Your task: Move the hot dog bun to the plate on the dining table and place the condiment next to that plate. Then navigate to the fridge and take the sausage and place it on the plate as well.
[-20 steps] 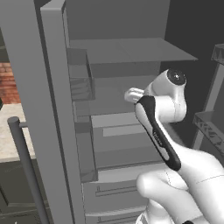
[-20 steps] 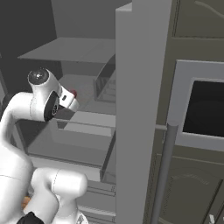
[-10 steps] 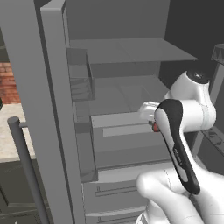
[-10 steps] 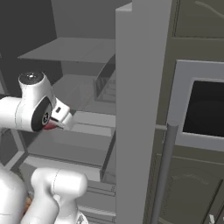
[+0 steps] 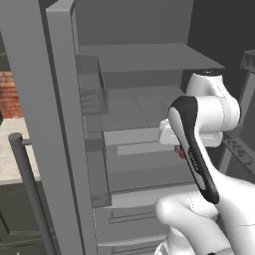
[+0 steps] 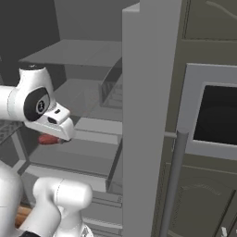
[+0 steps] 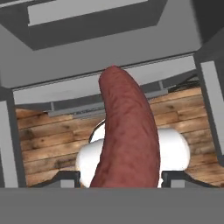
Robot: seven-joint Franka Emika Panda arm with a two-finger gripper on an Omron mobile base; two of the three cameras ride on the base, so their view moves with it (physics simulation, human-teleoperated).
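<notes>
Before the open fridge [image 5: 139, 114], the white arm [image 5: 199, 149] bends at its elbow, with the wrist turned downward. Its jaws [image 7: 120, 177] are closed partway on the sausage [image 7: 124, 135], which juts out from between them over the wooden floor [image 7: 43, 140]. No writing can be read anywhere.

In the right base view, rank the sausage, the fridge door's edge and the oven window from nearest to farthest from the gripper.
1. sausage: held at the gripper, poking out to its left.
2. fridge door: its edge stands upright mid-frame, right of the gripper.
3. oven window: far right, beyond the door.
</notes>
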